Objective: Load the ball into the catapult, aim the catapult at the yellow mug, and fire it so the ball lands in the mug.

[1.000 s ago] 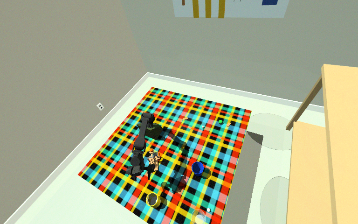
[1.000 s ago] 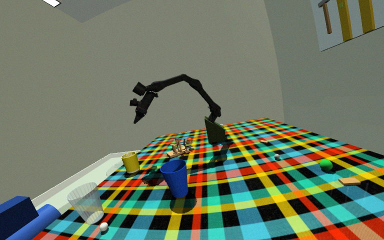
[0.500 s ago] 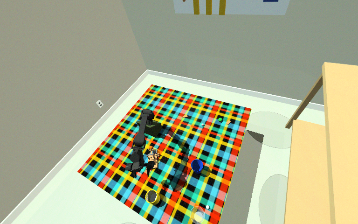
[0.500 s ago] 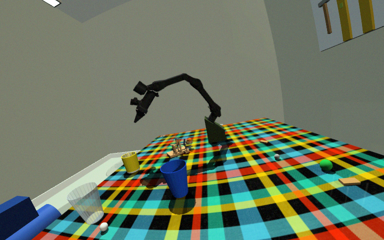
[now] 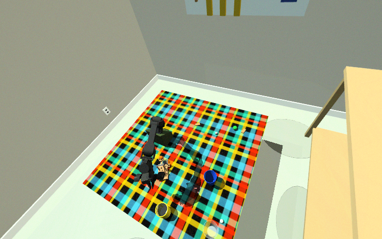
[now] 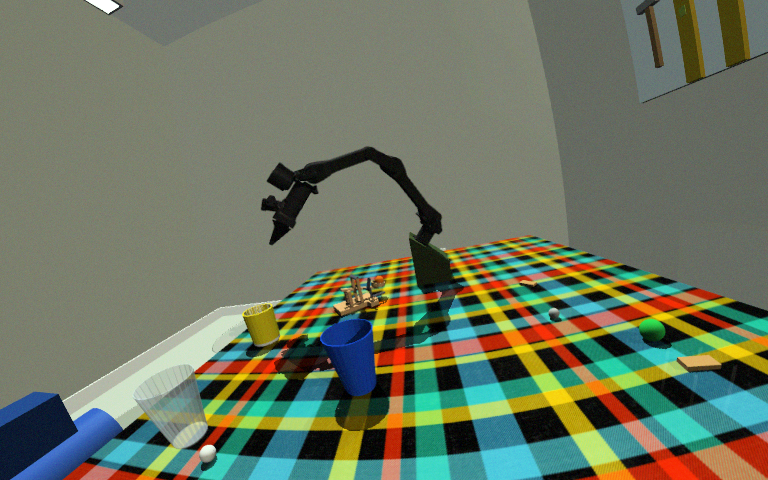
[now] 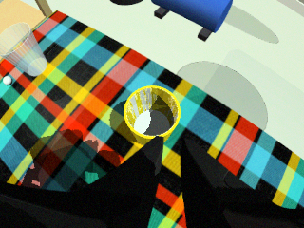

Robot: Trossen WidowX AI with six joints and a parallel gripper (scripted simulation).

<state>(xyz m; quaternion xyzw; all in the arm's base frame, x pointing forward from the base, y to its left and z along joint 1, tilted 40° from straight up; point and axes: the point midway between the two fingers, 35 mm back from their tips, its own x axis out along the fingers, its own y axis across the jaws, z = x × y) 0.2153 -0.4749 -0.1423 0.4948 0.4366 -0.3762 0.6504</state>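
The orange ball [image 5: 160,158] [image 6: 378,280] sits in the cup at the arm end of the wooden catapult [image 5: 164,169] [image 6: 346,307]. The catapult stands on the plaid cloth in front of the robot's base. The yellow mug [image 5: 162,210] [image 6: 262,326] [image 7: 152,113] stands upright near the cloth's edge, and no ball shows in it. My gripper [image 5: 151,186] [image 6: 272,241] [image 7: 172,144] is nearly closed, with a narrow gap and nothing between its fingertips. It hangs high above the cloth, beside the catapult on the mug's side, pointing down. The catapult is out of the wrist view.
A blue cup [image 5: 210,177] [image 6: 352,356] stands right of the catapult in the top view. A clear cup [image 5: 210,229] [image 6: 172,407] [image 7: 24,49] and a white ball [image 5: 221,221] [image 6: 207,453] [image 7: 7,80] are near the corner. A green ball [image 5: 235,127] [image 6: 651,330] lies farther off.
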